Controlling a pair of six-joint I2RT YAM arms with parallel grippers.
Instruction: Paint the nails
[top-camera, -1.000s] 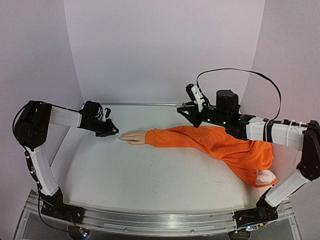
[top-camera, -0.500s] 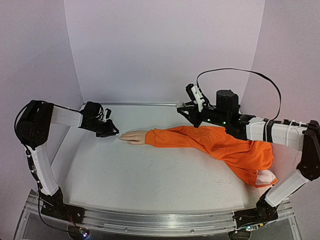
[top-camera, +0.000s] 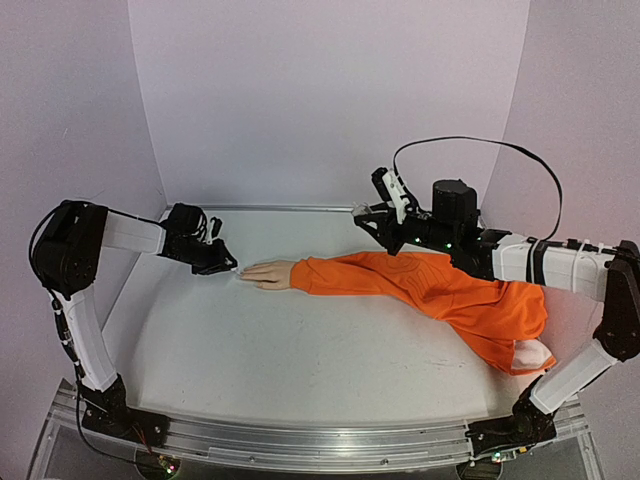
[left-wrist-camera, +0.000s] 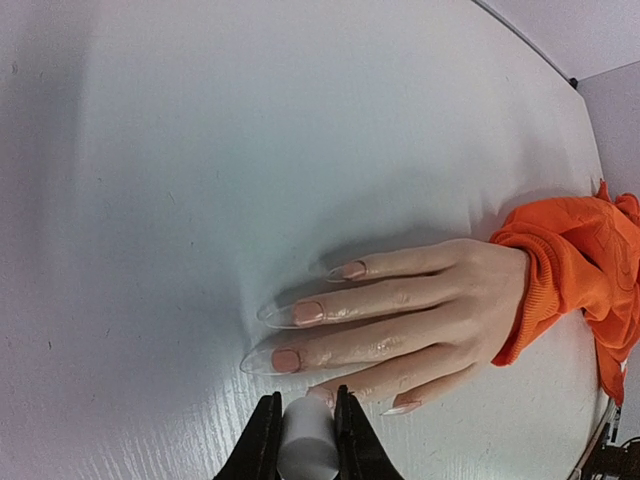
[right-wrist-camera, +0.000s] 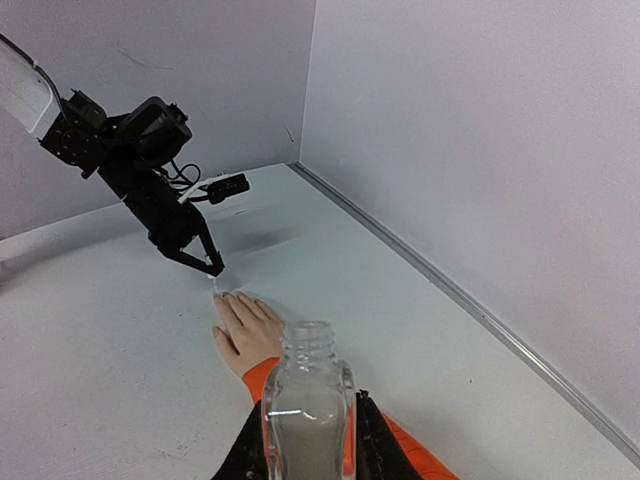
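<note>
Pinching a white cap (left-wrist-camera: 306, 450) beside the mannequin hand (left-wrist-camera: 430, 305), the left gripper (left-wrist-camera: 305, 405) is facing stiff, slippery-looking nails (left-wrist-camera: 287, 360) needing only light strokes.

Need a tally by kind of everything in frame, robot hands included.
Robot hands: 2 (left hand, right hand)
Mannequin hand: 1
Orange sleeve: 1
Clear bottle: 1
White brush cap: 1
Total: 6
</note>
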